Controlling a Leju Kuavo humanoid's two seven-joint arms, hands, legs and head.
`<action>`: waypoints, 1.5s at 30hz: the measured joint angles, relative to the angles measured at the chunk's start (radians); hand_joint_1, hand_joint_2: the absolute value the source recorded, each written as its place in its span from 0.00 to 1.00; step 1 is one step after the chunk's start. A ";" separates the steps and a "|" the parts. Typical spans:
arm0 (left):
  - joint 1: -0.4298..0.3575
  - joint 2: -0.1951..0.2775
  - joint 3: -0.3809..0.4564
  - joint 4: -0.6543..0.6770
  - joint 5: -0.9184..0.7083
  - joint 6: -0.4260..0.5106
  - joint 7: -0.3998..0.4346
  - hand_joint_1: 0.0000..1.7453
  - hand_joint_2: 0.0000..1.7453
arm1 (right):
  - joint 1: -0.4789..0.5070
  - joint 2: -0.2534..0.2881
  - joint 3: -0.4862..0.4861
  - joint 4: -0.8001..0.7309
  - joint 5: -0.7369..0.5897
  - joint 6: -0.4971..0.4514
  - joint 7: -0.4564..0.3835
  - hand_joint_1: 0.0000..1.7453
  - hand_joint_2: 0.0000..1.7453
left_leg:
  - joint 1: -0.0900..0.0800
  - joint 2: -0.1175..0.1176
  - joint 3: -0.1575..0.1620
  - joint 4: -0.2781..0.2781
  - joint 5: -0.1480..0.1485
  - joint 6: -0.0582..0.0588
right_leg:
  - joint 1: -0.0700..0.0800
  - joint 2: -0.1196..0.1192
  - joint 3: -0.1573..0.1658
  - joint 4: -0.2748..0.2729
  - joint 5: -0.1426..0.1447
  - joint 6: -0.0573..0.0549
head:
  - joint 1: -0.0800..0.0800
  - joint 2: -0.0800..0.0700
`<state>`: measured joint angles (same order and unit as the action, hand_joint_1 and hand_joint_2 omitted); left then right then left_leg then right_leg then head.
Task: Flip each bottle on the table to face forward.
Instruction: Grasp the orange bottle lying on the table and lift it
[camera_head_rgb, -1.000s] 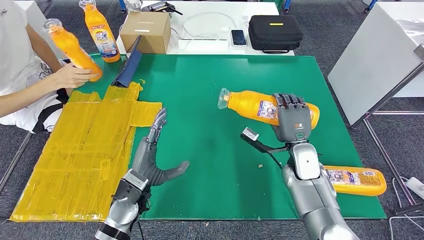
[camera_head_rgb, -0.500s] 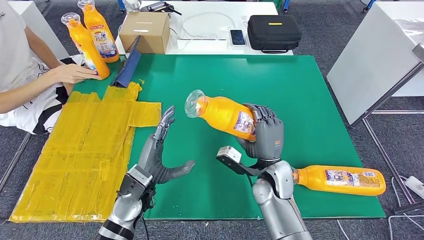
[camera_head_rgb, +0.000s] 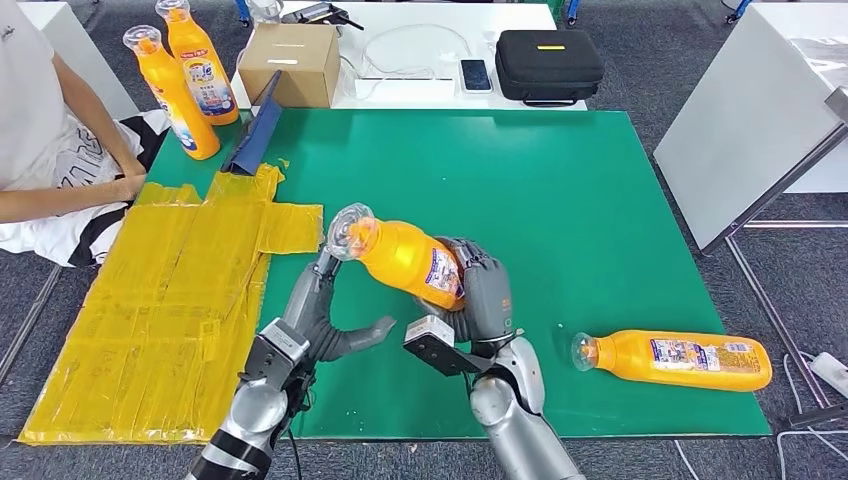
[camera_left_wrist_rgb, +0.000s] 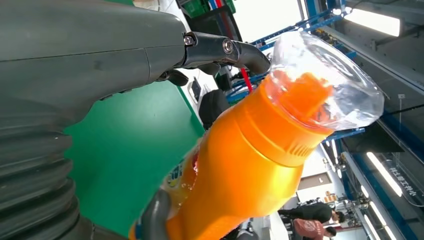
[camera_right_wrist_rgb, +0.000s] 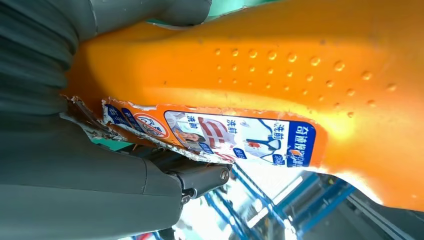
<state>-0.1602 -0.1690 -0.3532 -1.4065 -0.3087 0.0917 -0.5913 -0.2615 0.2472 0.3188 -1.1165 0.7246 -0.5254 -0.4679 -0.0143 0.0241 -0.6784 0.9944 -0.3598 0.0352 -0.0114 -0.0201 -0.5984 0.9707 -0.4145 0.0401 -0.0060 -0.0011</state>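
**Q:** What is nearest the robot, and how is it held?

**A:** The right hand clasps the lower body of an orange bottle, lifted clear of the green table and tilted so its clear-capped neck points toward the left hand. That left hand holds nothing; its fingers are spread, with the fingertips beside the cap.

**Q:** How would this bottle handle?

**A:** Judged full of liquid, so fairly heavy. The plastic wall looks smooth and likely slippery, with a dimpled patch and a glossy label torn at its edge. The stiff shoulder below the cap should give the left hand a firmer hold than the label.

**Q:** And farther off?

**A:** A 2nd orange bottle lies on its side near the table's right edge. At the far left, 2 upright orange bottles stand near a person's arm.
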 joint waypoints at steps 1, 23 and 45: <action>-0.002 0.000 0.000 0.002 0.002 -0.001 0.001 0.00 1.00 | 0.000 0.003 0.005 0.006 -0.004 0.005 -0.005 0.99 1.00 | 0.000 0.000 0.000 0.000 0.000 0.000 | 0.000 0.000 0.000 0.000 0.000 0.000 | 0.000 0.000; -0.035 -0.006 -0.010 0.043 0.048 -0.044 -0.004 0.00 1.00 | 0.005 0.054 0.118 0.080 -0.152 0.128 -0.094 1.00 1.00 | 0.000 0.000 0.000 0.000 0.000 0.000 | 0.000 0.000 0.000 0.000 0.000 0.000 | 0.000 0.000; -0.040 -0.009 -0.008 0.051 0.131 -0.096 -0.041 1.00 1.00 | 0.005 0.052 0.128 0.085 -0.216 0.157 -0.121 1.00 1.00 | 0.000 0.000 0.000 0.000 0.000 0.000 | 0.000 0.000 0.000 0.000 0.000 0.000 | 0.000 0.000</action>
<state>-0.2003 -0.1782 -0.3613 -1.3559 -0.1779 -0.0044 -0.6321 -0.2561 0.2991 0.4463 -1.0311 0.5086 -0.3686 -0.5888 -0.0143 0.0241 -0.6783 0.9944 -0.3598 0.0351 -0.0114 -0.0201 -0.5986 0.9707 -0.4145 0.0401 -0.0059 -0.0010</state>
